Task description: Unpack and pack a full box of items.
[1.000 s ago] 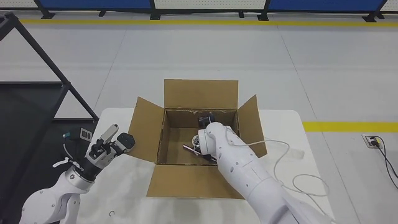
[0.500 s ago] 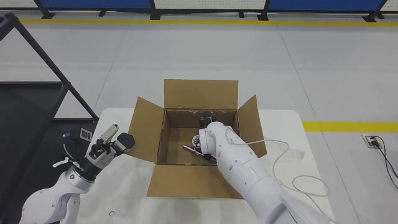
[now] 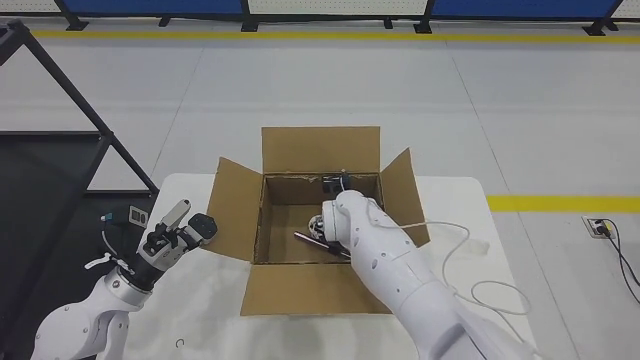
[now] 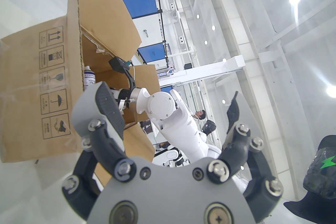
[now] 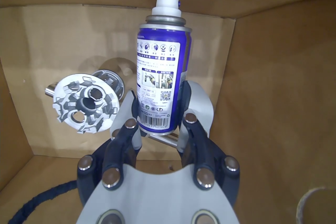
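Since the right claw (image 5: 160,101) pinches the can (image 5: 162,64) low down, the can may tip, slip out, or bump the wheel (image 5: 84,104) just beside it inside the box (image 3: 322,150), mid top view. The left claw (image 4: 170,105), lower left there, is spread and empty.

Seen from above, the right arm's wrist (image 3: 338,185) has been carried slightly toward the back wall of the cardboard box (image 3: 320,148). The right gripper (image 5: 160,90), with the spray can (image 5: 162,64) clamped between its jaws, has been carried along with it. The box has been nudged. Its back flap has been shifted slightly toward the top view's left edge, and the left corner of its near flap (image 3: 315,292) has been drawn inward.
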